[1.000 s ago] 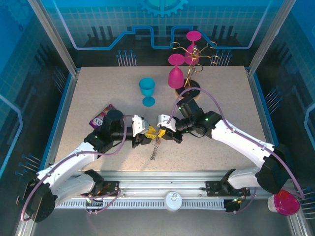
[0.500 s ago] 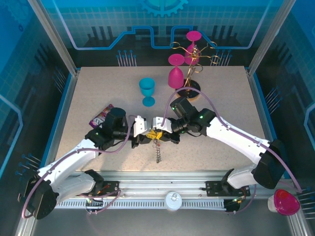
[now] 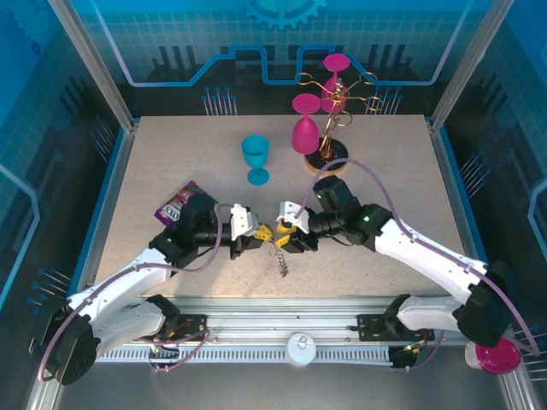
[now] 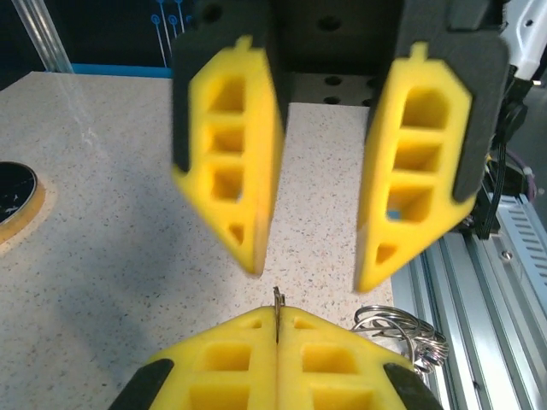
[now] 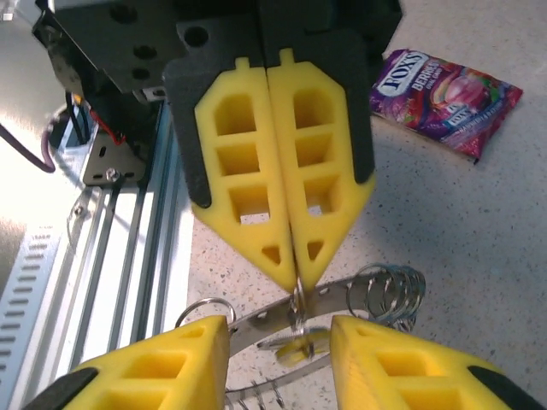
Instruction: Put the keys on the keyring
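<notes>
My left gripper (image 3: 256,232) is shut on a thin wire loop of the keyring (image 3: 280,256), whose metal edge pokes up between its yellow pads (image 4: 231,359). The right gripper (image 3: 287,232) faces it, open, with its fingertips (image 5: 184,342) on either side of the keyring's flat grey band (image 5: 265,314). A small key with a yellow head (image 5: 295,346) hangs from the held loop, between the open right fingers. More wire loops (image 5: 389,295) bunch at the band's end and dangle toward the table. The dark-headed key is hidden.
A purple candy packet (image 3: 177,203) lies just behind the left wrist. A blue goblet (image 3: 255,158), a pink goblet (image 3: 305,126) and the glass rack on its round wooden base (image 3: 332,162) stand further back. The aluminium rail (image 3: 282,312) runs along the near edge.
Both grippers have barely moved, still facing each other. The dangling wire loops have swung from lower left to lower right. The right arm's elbow has moved outward.
</notes>
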`<state>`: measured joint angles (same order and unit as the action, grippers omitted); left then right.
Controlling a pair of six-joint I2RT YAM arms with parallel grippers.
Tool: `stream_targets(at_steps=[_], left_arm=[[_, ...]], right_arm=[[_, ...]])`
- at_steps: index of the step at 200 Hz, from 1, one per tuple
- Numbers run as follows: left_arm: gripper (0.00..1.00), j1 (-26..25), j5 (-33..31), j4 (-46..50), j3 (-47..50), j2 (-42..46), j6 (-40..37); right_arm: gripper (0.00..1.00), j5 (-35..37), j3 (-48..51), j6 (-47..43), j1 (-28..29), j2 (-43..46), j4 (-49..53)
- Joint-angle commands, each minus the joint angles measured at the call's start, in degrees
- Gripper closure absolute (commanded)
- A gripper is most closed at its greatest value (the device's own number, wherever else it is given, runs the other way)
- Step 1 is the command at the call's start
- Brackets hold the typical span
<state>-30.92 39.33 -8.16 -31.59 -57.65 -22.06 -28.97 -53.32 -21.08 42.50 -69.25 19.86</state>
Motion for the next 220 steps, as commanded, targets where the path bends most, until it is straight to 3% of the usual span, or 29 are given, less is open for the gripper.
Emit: stream_targets(at_steps=[1,62,135,173,220], left_arm=[[1.0,-0.3,0.5,-15.3,2.8,0.9,7.9],[1.0,-0.2,2.9,-22.3,6.6,2.5,11.3],[1.0,-0.3,4.0,-23.5,8.2,4.7,11.5],[1.0,-0.3,5.0,-24.3,8.4,4.1,11.4],[1.0,-0.2,5.2,-23.7,8.6,4.4,10.8]], right_arm=[[0.62,-2.0,6.3,6.6,-1.0,4.2,-12.1],[0.64,-2.7,9.7,11.3,-1.1,5.0,-17.1],[0.63,0.3,7.9,6.7,-2.0,6.2,-11.9],[0.74,-4.3,5.8,5.7,-1.9,3.6,-11.6],[0.81,-6.4,4.6,4.4,-2.0,3.1,-11.8]])
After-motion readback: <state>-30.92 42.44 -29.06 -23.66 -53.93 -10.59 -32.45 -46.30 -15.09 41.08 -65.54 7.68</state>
